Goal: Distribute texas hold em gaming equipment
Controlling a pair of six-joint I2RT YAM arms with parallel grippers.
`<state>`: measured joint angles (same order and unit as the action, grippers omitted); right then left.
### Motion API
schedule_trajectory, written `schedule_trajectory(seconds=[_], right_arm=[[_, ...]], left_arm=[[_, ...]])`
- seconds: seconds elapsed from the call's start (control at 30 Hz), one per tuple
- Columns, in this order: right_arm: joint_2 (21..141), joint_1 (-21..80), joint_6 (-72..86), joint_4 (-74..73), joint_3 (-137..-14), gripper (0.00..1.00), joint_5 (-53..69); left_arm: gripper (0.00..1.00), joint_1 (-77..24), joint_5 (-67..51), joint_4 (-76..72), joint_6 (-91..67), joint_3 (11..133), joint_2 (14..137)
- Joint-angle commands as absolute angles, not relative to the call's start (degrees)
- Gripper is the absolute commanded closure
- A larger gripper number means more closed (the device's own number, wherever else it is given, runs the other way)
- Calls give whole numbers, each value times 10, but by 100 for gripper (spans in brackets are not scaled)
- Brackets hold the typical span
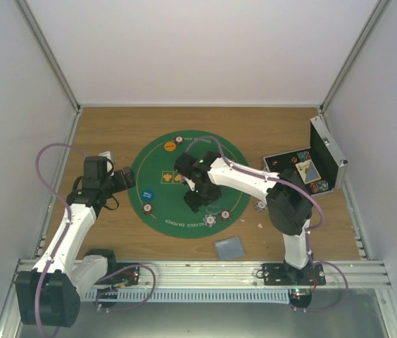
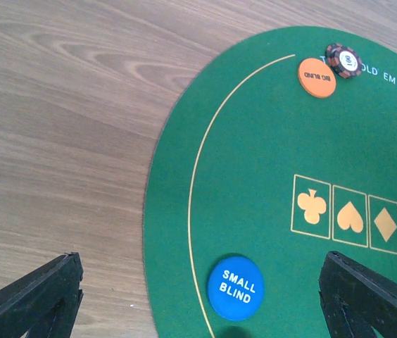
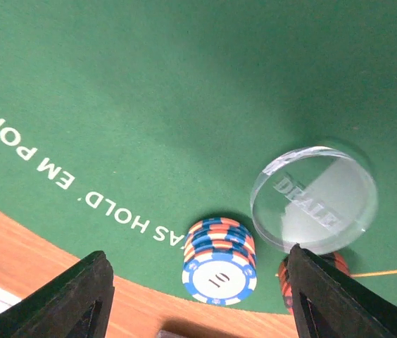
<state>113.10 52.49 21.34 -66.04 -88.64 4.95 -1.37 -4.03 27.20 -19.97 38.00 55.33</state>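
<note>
A blue-and-orange stack of poker chips (image 3: 219,260) marked 10 stands at the edge of the green felt mat (image 3: 149,84), between the fingers of my open right gripper (image 3: 205,306). A clear dealer button (image 3: 314,198) lies just beside it, and an orange chip stack (image 3: 285,276) is partly hidden behind the right finger. My left gripper (image 2: 202,303) is open and empty over the mat's left edge, with the blue SMALL BLIND disc (image 2: 235,288) between its fingers. The orange BIG BLIND disc (image 2: 317,77) and a chip (image 2: 343,60) lie farther off. Grey-blue cards (image 1: 229,247) lie off the mat.
The open silver case (image 1: 311,165) stands at the right on the wooden table (image 1: 114,127). Another chip (image 1: 147,208) lies on the mat's left side. White walls enclose the table. The right arm (image 1: 255,182) reaches across the mat (image 1: 188,162).
</note>
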Motion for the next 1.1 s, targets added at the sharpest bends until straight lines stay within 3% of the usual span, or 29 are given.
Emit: schedule_trajectory(seconds=[0.0, 0.3, 0.5, 1.07], right_arm=[[1076, 511, 225, -699, -903, 30, 33], [925, 306, 248, -645, -698, 23, 30], [888, 194, 239, -619, -622, 20, 11], [926, 163, 204, -548, -588, 15, 33]], left_arm=[[7, -18, -40, 249, -197, 372, 552], [7, -18, -40, 248, -197, 372, 553], [7, -18, -42, 248, -196, 372, 555], [7, -18, -43, 248, -196, 372, 558]])
